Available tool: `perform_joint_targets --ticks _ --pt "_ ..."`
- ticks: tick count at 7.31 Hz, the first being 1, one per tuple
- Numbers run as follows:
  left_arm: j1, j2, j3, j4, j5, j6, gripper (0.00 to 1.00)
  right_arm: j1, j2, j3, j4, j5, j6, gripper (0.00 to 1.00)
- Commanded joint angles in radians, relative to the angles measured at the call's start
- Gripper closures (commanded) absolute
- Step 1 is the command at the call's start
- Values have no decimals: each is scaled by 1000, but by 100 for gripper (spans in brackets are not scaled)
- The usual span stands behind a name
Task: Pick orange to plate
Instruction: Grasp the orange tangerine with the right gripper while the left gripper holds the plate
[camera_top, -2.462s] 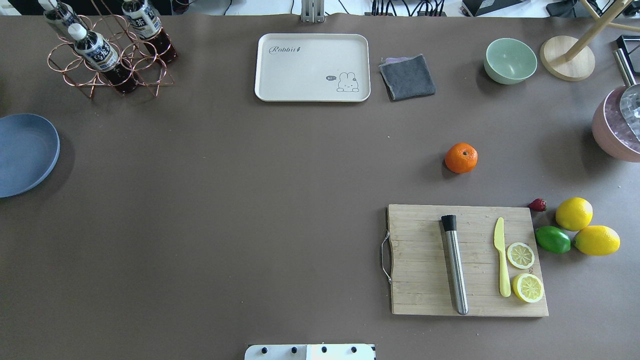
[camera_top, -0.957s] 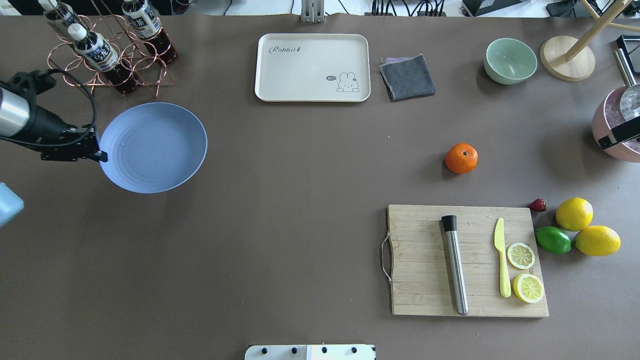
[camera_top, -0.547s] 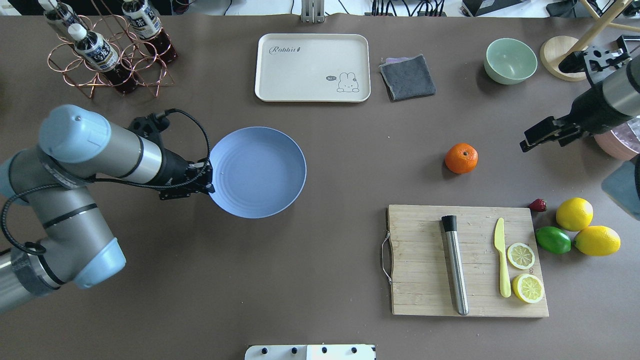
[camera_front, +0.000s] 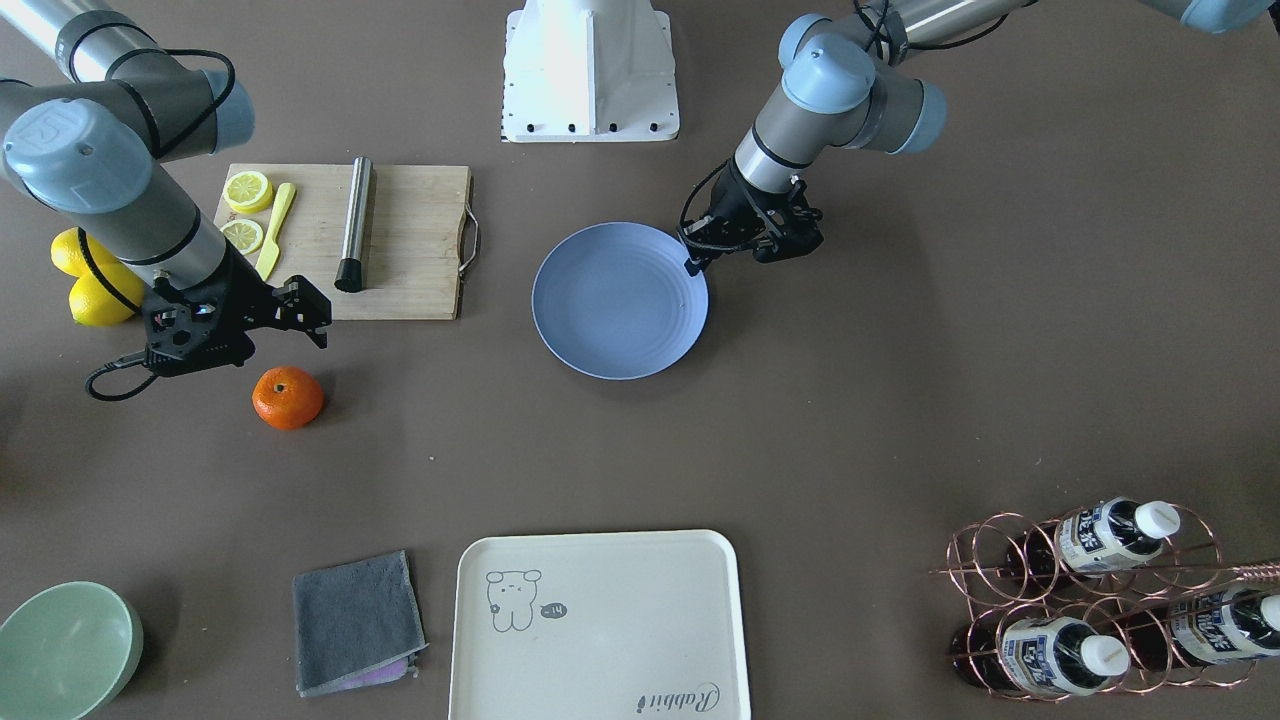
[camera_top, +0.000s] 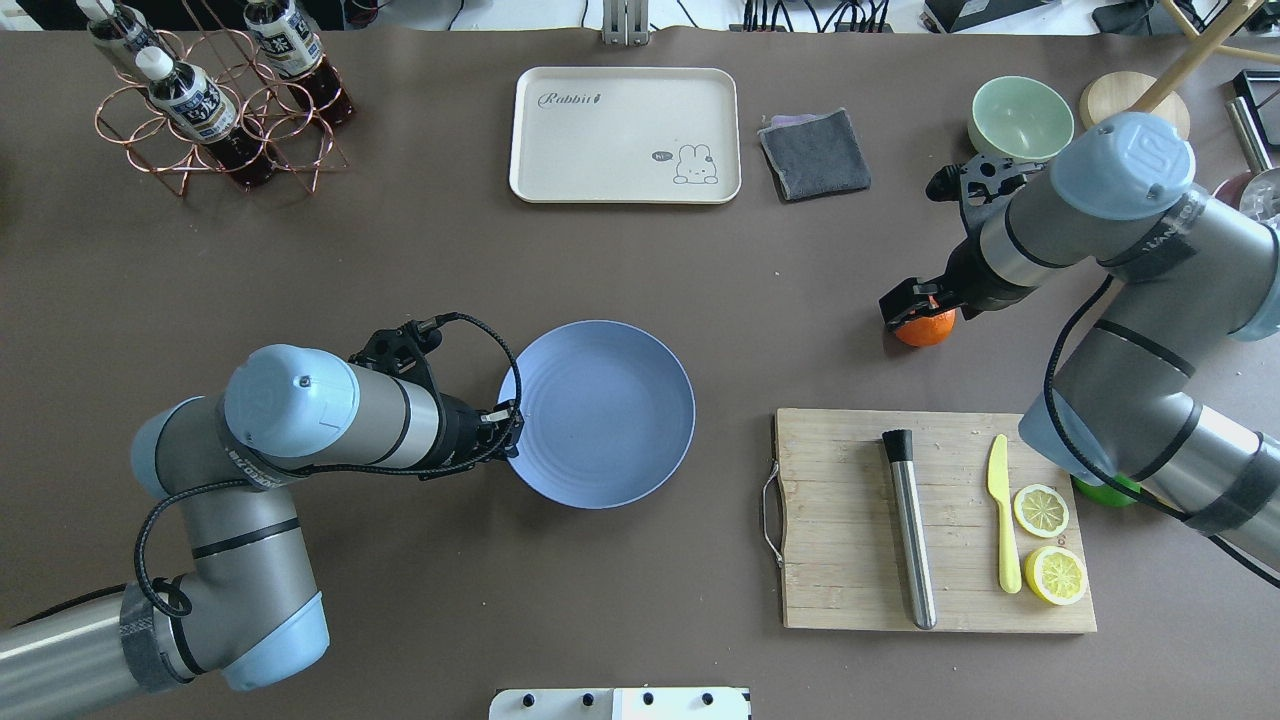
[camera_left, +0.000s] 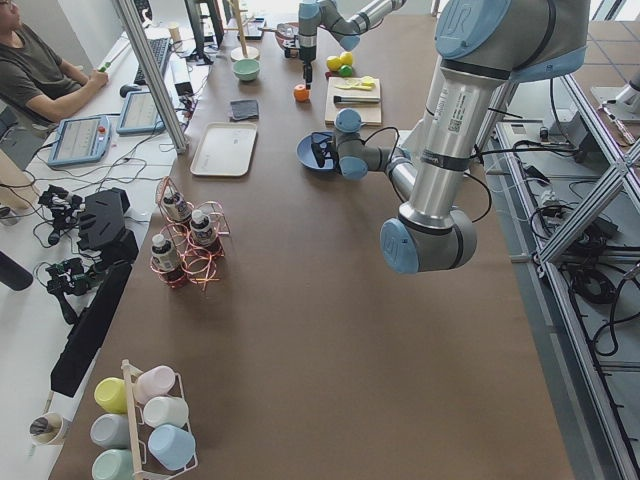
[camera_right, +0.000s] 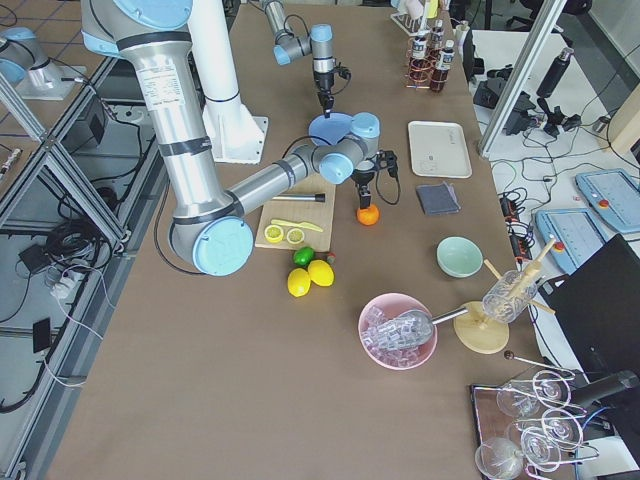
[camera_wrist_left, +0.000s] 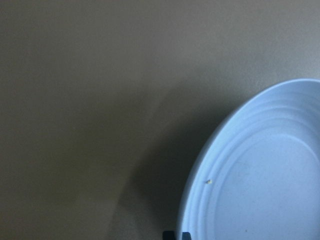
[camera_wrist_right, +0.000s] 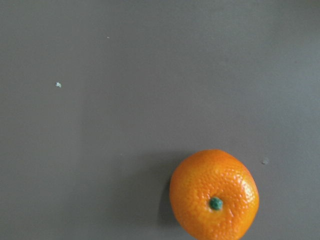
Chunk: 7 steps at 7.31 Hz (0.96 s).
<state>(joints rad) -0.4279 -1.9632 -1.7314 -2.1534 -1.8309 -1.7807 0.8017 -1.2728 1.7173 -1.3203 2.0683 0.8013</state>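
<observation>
The periwinkle-blue plate (camera_top: 597, 413) is at the middle of the table, also seen as plate (camera_front: 620, 300). My left gripper (camera_top: 505, 425) is shut on its left rim. In the left wrist view the plate (camera_wrist_left: 260, 175) casts a shadow on the table. The orange (camera_top: 930, 330) rests on the table beyond the cutting board. My right gripper (camera_top: 900, 303) hovers over its left side and partly covers it. In the front-facing view the right gripper (camera_front: 310, 312) looks open, just short of the orange (camera_front: 288, 397). The right wrist view shows the orange (camera_wrist_right: 214, 195) low in frame, with no fingers in sight.
A wooden cutting board (camera_top: 850, 560) holds a steel muddler (camera_top: 910, 530), a yellow knife (camera_top: 1003, 520) and two lemon slices. Two lemons (camera_front: 85, 280) lie behind my right arm. A cream tray (camera_top: 625, 135), grey cloth (camera_top: 815, 153), green bowl (camera_top: 1020, 120) and bottle rack (camera_top: 215, 100) line the far edge.
My left arm has carried the plate rightwards and nearer the robot, to the table's middle. My right arm has swung in from the right to above the orange, which has not moved.
</observation>
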Motion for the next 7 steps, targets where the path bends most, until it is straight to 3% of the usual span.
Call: perform_joint_targets --ticks 1,6,7 --pt "32 -17 3 1 41 -37 100 -13 41 -67 -2 -48 -60 2" --pt "63 -19 18 0 74 -49 100 -1 43 -128 3 -50 -117 4" --pt "63 -22 16 0 75 -49 93 -1 43 -127 3 -48 -117 13"
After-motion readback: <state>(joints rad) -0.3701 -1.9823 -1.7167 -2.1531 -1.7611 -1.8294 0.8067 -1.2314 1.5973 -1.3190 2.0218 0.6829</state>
